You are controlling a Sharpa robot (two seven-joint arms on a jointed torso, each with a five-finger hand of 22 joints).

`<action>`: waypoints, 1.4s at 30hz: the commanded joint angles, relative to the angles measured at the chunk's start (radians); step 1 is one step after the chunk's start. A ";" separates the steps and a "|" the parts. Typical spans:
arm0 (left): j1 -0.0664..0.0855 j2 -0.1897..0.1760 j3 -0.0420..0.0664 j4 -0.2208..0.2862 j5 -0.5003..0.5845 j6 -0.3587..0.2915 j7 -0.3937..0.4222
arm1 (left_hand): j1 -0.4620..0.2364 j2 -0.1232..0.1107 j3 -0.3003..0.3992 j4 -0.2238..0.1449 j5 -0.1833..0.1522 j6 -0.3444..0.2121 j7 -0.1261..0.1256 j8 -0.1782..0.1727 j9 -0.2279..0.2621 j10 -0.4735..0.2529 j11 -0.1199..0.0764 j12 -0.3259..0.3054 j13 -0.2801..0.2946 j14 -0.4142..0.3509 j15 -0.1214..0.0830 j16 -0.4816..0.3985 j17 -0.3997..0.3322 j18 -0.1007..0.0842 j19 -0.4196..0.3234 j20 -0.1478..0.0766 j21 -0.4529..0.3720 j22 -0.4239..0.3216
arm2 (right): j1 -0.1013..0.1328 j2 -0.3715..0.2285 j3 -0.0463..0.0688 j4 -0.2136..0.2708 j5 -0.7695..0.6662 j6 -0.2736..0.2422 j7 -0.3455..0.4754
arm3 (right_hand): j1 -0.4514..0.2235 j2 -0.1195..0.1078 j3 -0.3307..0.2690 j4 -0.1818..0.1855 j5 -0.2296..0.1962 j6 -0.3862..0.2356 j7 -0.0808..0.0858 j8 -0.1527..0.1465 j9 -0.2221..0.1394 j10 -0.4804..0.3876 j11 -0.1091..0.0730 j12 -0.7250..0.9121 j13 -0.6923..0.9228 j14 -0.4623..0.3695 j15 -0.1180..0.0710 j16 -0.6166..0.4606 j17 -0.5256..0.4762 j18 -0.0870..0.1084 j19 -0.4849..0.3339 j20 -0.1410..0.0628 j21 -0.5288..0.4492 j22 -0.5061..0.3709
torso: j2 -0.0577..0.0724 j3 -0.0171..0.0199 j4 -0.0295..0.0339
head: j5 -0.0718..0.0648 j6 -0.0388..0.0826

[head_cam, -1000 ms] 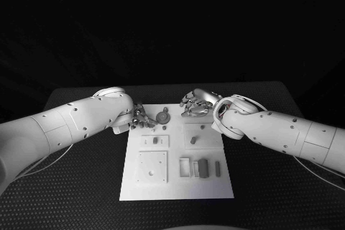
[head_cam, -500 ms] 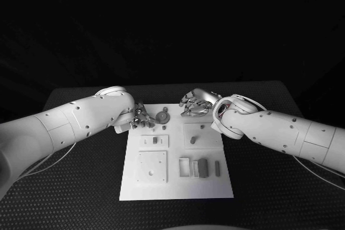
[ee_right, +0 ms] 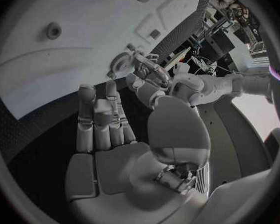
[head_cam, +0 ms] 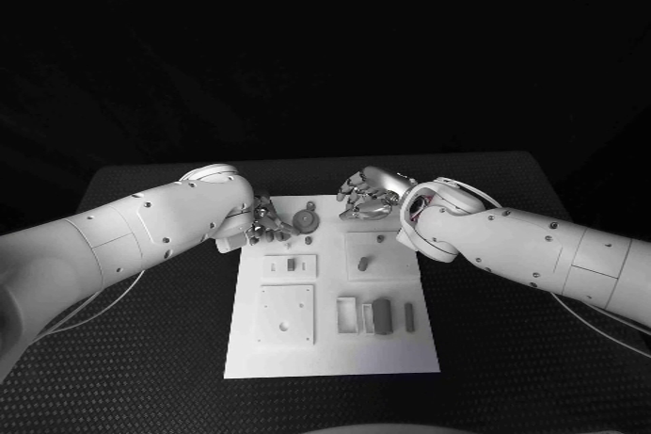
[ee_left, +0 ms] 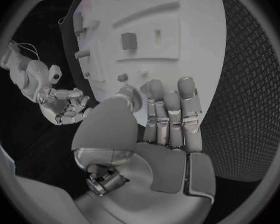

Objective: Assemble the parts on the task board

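Silver left hand and right hand, both partly curled, barely shifted over white rectangular task board; no writing legible.

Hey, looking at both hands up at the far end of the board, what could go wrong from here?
The left hand sits right beside the round grey part at the task board's far edge; a careless finger could knock it off onto the table. The right hand hovers close by over the same end, so the two hands might collide. Neither hand holds anything.
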State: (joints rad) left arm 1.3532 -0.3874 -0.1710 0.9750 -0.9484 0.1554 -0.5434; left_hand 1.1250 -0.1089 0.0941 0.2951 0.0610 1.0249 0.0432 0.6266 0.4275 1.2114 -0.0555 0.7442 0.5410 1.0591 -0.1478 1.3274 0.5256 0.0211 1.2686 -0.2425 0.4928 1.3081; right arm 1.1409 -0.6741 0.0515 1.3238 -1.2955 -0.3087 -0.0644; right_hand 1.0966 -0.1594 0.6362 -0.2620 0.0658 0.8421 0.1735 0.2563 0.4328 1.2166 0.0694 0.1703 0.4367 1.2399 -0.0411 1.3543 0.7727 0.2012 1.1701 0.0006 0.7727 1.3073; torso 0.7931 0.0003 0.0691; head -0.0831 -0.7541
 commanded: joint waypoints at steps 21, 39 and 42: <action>-0.012 0.014 0.000 -0.028 0.004 0.036 0.013 | 0.000 0.014 -0.001 -0.002 -0.006 0.002 0.003 0.007 -0.002 0.002 0.001 0.004 -0.002 0.002 -0.006 0.004 0.000 0.032 0.002 -0.005 0.006 0.021 | -0.001 0.002 0.000 0.001 -0.002 0.010 0.007 | -0.011 0.001 0.001 0.007 0.001 0.000 0.007 0.004 -0.002 0.003 0.002 0.003 0.001 -0.007 0.001 -0.007 -0.002 0.061 0.001 -0.006 -0.007 0.019 | -0.002 0.0001 0.0009 | -0.003 -0.003; -0.019 0.020 0.000 -0.042 0.002 0.051 0.002 | -0.011 0.022 -0.008 -0.001 -0.006 0.003 0.002 0.010 -0.002 0.004 0.000 0.007 -0.002 0.003 -0.007 0.007 0.000 0.031 0.002 -0.006 0.009 0.021 | -0.001 0.002 0.000 0.001 -0.002 0.009 0.008 | -0.011 0.001 0.001 0.007 0.001 0.000 0.007 0.004 -0.002 0.003 0.002 0.004 0.001 -0.007 0.001 -0.007 -0.002 0.061 0.002 -0.006 -0.007 0.019 | -0.002 -0.0003 0.0015 | -0.006 -0.004; -0.019 0.023 0.000 -0.047 0.002 0.054 0.000 | -0.019 0.025 -0.010 -0.001 -0.006 0.003 0.002 0.011 -0.003 0.004 0.000 0.007 -0.002 0.003 -0.007 0.007 0.000 0.031 0.002 -0.006 0.010 0.021 | -0.001 0.002 0.000 0.001 -0.002 0.009 0.009 | -0.011 0.001 0.001 0.007 0.001 0.000 0.007 0.004 -0.002 0.002 0.002 0.004 0.001 -0.007 0.001 -0.007 -0.002 0.061 0.001 -0.006 -0.007 0.019 | -0.002 -0.0001 0.0016 | -0.004 -0.003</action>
State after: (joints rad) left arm 1.3382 -0.3679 -0.1688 0.9290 -0.9476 0.1834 -0.5385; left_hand 1.1094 -0.0856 0.0888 0.2949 0.0610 1.0233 0.0412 0.6381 0.4243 1.2114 -0.0555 0.7477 0.5403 1.0634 -0.1486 1.3314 0.5256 0.0223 1.2709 -0.2444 0.4965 1.3075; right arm 1.1410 -0.6727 0.0515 1.3233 -1.2955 -0.3087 -0.0645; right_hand 1.0966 -0.1594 0.6362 -0.2620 0.0658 0.8428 0.1753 0.2562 0.4321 1.2149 0.0676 0.1703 0.4364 1.2396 -0.0415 1.3543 0.7728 0.2017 1.1722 -0.0012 0.7727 1.3073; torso 0.7909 0.0003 0.0697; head -0.0888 -0.7578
